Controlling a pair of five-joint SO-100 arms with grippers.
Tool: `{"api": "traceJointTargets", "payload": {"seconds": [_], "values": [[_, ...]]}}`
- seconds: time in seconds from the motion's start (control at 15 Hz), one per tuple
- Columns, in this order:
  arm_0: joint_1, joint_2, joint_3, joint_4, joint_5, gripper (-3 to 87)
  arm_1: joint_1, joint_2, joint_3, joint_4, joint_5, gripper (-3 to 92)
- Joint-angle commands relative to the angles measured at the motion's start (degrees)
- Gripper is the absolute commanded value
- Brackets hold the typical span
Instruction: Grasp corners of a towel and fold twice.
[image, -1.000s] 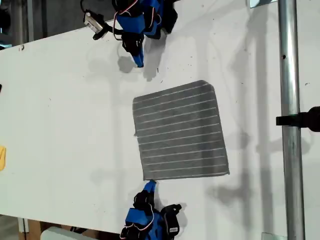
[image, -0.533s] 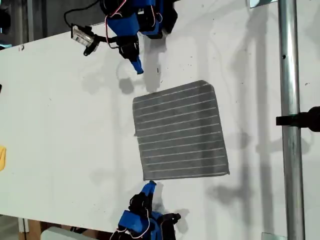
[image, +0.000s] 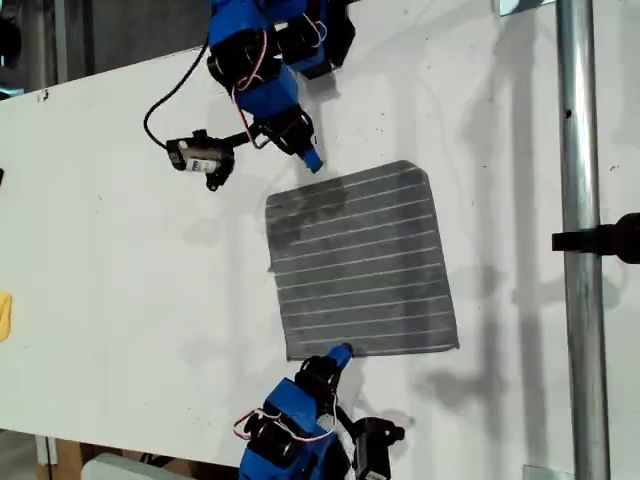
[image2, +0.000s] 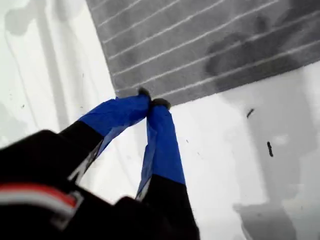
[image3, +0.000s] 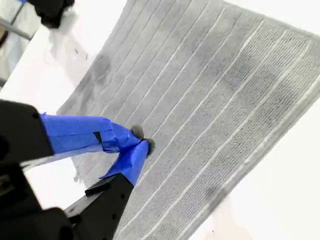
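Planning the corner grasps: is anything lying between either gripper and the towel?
Nothing visible does. My first gripper is at the towel's near edge, close to a corner, and my second gripper hangs by the opposite edge. Only bare white table surrounds the cloth. Both grippers' jaws are shut.

A lab bench: white table (image: 120, 230), metal pole (image: 582, 250), loose cabling (image: 165, 100).

Both wrist views cut off part of the towel (image2: 210, 45), and each shows only one of its corners. In the exterior view, both arms' bases run past the picture's edges. A yellow thing (image: 4, 316) at that view's left edge is cut off, too little of it showing to tell what it is.
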Motion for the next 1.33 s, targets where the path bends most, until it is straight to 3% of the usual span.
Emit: {"api": "traceJointTargets", "payload": {"seconds": [0.0, 0.13, 0.27, 0.33, 0.4, 0.53, 0.8, 1.27], "values": [[4.7, -5.5, -9.6, 0.7, -0.4, -3.0, -4.3, -11.0, -12.5, 1.1, -5.3, -0.3], [8.4, -11.5, -16.9, 2.7, 0.9, -3.0, -6.4, -18.5, -19.0, 3.3, -6.5, -0.3], [10.5, -11.7, -17.7, 2.1, 4.2, -0.3, -8.0, -20.5, -20.5, 3.5, -6.6, 12.6], [11.4, -11.2, -17.8, 1.9, 4.2, 11.7, -8.4, -20.5, -20.3, 3.6, -7.2, 19.8], [11.8, -10.9, -17.8, 2.3, 3.7, 17.3, -9.1, -20.8, -20.3, 4.0, -8.0, 24.9], [11.9, -10.7, -17.8, 2.4, 4.2, 19.8, -10.1, -23.0, -20.2, 6.9, -8.9, 32.9], [12.0, -11.2, -17.6, 2.3, 5.4, 23.5, -13.0, -34.2, -21.2, 8.1, -9.1, 38.4], [11.6, -11.3, -13.8, 2.0, 1.1, 22.4, -14.1, -50.4, -22.9, 2.3, -5.7, 36.2]]}}
